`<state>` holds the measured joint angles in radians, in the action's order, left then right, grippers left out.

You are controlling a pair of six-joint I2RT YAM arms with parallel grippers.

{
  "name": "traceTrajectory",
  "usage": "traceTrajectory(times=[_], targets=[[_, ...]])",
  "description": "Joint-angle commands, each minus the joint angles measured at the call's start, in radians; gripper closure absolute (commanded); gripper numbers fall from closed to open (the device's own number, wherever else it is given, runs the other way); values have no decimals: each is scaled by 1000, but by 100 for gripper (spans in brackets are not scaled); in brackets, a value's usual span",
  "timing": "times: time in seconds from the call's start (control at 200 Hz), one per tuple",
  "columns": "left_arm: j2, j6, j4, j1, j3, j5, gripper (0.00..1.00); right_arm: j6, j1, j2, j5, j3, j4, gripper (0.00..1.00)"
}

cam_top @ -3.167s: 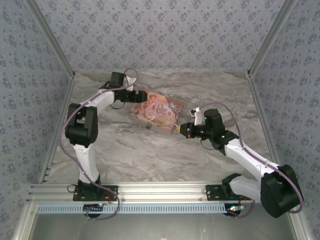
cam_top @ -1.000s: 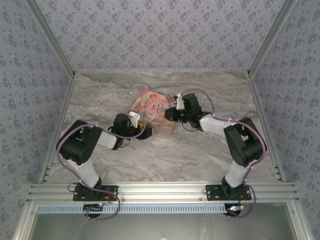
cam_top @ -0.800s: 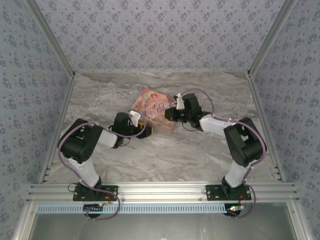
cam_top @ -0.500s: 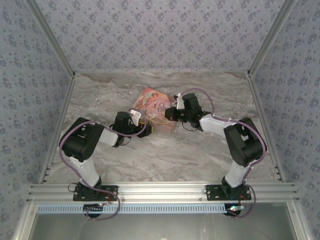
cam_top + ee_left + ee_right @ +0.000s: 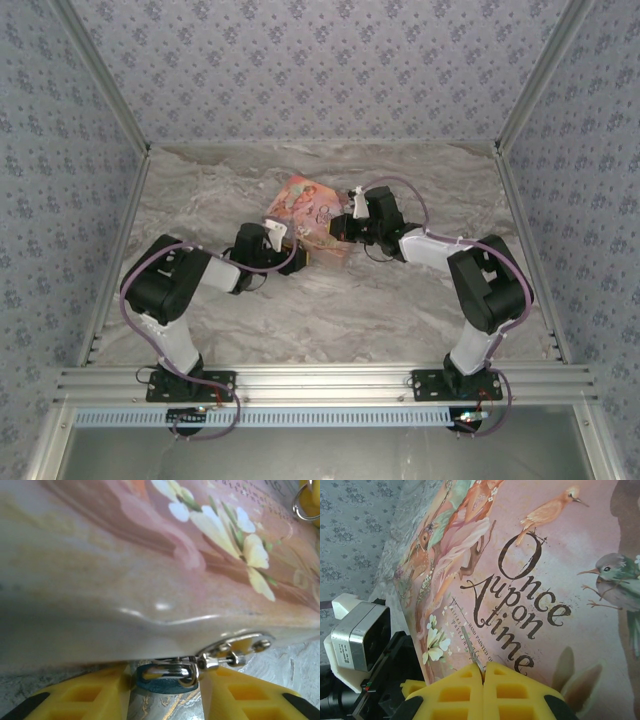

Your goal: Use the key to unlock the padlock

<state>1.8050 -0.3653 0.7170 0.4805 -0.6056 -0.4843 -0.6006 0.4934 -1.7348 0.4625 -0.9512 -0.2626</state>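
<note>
Since the earliest view both arms have folded in on the pink tin (image 5: 305,203). The left arm, which then reached past the tin's far-left corner, now lies low on the bench (image 5: 400,310) with its elbow bent back toward its base. Over the last second its claw (image 5: 294,256) has crept closer to the tin's near edge. The right arm, then stretched out from the right, is doubled back with its elbow raised and its claw (image 5: 334,229) over the lid.

From the left wrist, that claw's yellow fingers (image 5: 75,697) are spread, and the blue padlock (image 5: 162,682) hangs from the tin's clasp between them, tight under the tin's side wall. Its shackle is hooked through the metal clasp (image 5: 231,652). Whether either finger touches it cannot be told. The right claw is pressed together, pinching the key (image 5: 471,651), whose thin blade juts out over the lid's lettering.

Counted: two arms, two claws, one tin, one padlock, one key.
</note>
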Motion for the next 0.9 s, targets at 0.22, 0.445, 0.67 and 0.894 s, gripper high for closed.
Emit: traceTrajectory(times=[0.22,0.445,0.67,0.894], targets=[[-11,-44,31,24,-45,35,70,28,15,-14,-16,21,65,100],[-76,-71,-56,52,-56,75,76,103,10,120,-72,63,67,100],[-164,-187,-203,104,-97,111,80,251,72,321,-207,213,118,100],[-211,-358,-319,166,-153,121,84,310,192,443,-340,414,17,100]])
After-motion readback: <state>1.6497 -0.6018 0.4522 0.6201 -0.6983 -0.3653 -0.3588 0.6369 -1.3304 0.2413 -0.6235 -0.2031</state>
